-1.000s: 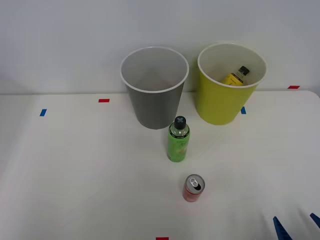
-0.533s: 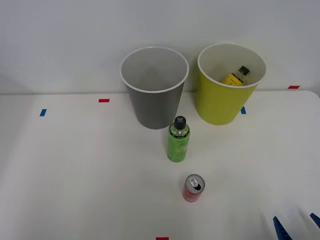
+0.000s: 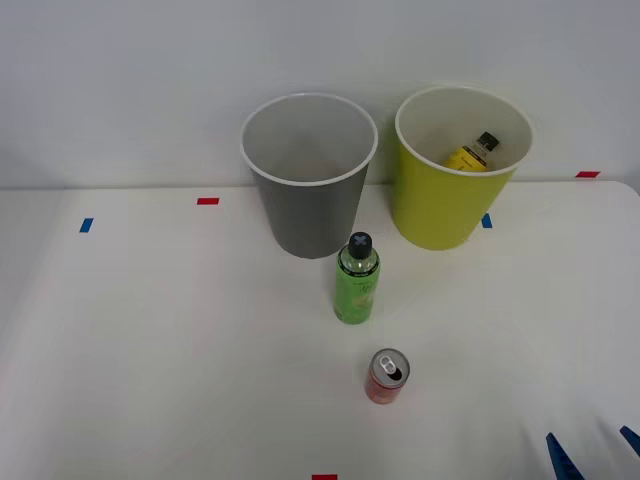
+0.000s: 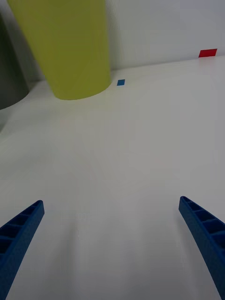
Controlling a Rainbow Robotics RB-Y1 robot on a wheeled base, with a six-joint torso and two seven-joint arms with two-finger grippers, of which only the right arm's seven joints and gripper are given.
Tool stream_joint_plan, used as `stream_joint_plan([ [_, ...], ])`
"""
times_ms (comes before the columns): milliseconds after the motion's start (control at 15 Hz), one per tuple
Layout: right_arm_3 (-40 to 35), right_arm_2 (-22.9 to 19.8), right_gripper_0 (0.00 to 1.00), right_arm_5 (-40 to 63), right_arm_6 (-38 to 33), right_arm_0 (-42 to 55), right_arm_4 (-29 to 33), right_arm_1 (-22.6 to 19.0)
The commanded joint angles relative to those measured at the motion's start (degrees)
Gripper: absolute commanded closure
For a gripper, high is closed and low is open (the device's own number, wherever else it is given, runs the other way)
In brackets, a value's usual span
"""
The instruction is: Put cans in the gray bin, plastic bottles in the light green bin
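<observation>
Right now my right tool (image 3: 594, 449) sits low at the near right corner of the desk (image 3: 150, 330), its blue ribbed fingers (image 4: 21, 229) spread wide apart and holding nothing. Well ahead of it and to my left, the red can (image 3: 387, 376) stands upright on the desk, silver top showing. Just beyond the can stands the green bottle (image 3: 356, 280), upright with its black cap on, close in front of the gray bin (image 3: 308, 175). To the right of the gray bin is the light green bin (image 3: 455, 170), and the yellow bottle (image 3: 472, 153) lies tilted inside it. Small red and blue tape marks (image 3: 207, 201) dot the desk.
</observation>
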Motion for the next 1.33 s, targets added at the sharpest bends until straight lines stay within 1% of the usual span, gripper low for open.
stream_joint_plan([
  [67, 0.0, 0.0, 0.00, 0.0, 0.0, 0.0, 0.0, 0.0],
  [1333, 0.0, 0.0, 0.00, 0.0, 0.0, 0.0, 0.0, 0.0],
])
